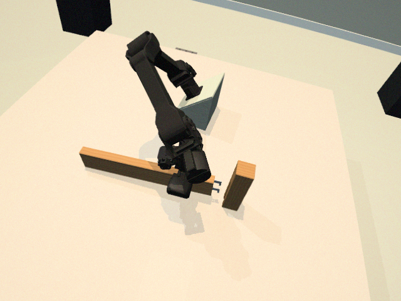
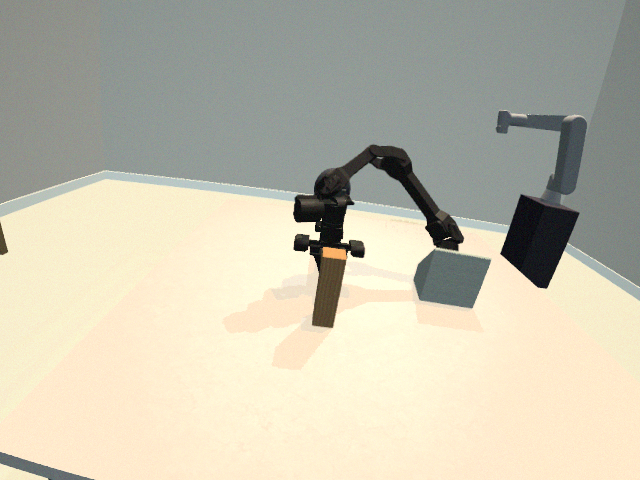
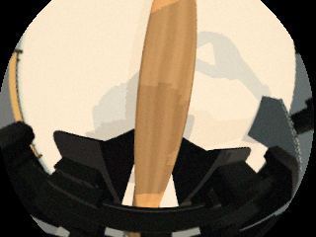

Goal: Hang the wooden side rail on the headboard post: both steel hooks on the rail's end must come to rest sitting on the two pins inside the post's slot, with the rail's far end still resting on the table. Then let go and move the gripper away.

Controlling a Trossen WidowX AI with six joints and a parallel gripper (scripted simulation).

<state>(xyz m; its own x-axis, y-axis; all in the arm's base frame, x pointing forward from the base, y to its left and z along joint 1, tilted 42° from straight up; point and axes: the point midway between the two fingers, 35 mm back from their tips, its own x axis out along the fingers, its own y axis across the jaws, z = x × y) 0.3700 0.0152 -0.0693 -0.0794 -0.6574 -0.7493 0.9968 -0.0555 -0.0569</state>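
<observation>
The wooden rail [image 1: 126,170] [image 3: 165,74] lies lengthwise toward the post. Its far end is at the table on the left of the top view; its hooked end looks slightly raised above its shadow. Two dark steel hooks [image 1: 217,182] stick out of that end, a short gap from the post. The headboard post [image 1: 241,184] [image 2: 329,289] stands upright; its slot and pins are hidden from these views. My gripper [image 1: 177,175] [image 3: 154,130] is shut on the rail near the hooked end, one finger on each side. In the exterior view the post hides the rail.
A grey-green wedge-shaped block [image 1: 198,115] [image 2: 454,279] stands under the arm's base, behind the rail. A grey arm [image 2: 571,155] on a black pedestal [image 2: 537,242] stands at the right of the exterior view. Black boxes [image 1: 84,15] [image 1: 393,93] stand beyond the table.
</observation>
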